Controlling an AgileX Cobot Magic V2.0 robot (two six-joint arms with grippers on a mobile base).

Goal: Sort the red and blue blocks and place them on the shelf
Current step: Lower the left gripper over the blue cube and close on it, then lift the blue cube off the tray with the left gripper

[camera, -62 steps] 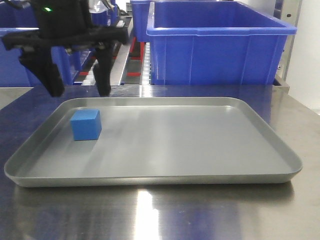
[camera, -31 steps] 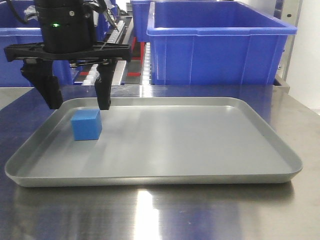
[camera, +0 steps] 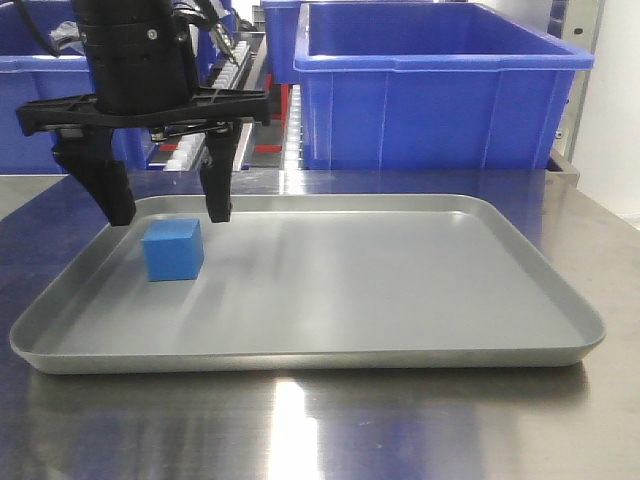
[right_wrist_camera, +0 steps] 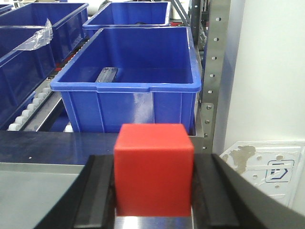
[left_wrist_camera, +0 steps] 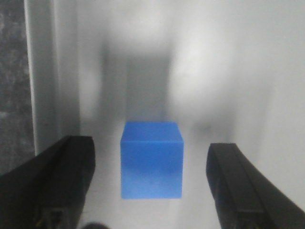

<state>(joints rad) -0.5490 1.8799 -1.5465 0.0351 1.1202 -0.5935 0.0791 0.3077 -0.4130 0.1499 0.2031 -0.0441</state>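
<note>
Blue block (camera: 172, 250) sits flat in the far left corner of the grey tray (camera: 400, 290), clear of the rim. Being a cube it has no long axis, and from the wrist view its sides run square to the fingers (left_wrist_camera: 66, 186). What matters is that it lies straight below the left gripper (camera: 170, 214). The two black fingers are spread wide, released, one to the left of the block and one to the right, with the block close to centred in the gap. From the front the fingertips hang about level with the block's top edge, perhaps a touch to the far side, though that depth is hard to read. So the left arm is the one placed for it, and I judge a straight drop and a squeeze is what the move calls for. The red block (right_wrist_camera: 153, 169) is not in the tray. It is clenched in the right gripper (right_wrist_camera: 153, 200), held up facing a blue bin (right_wrist_camera: 126, 112) on the shelf (right_wrist_camera: 217, 57) beyond the bench (camera: 400, 430). Against a second ago, the left gripper has come lower and slightly right, from over the tray's far rim to astride the block; the block itself has not shifted.
</note>
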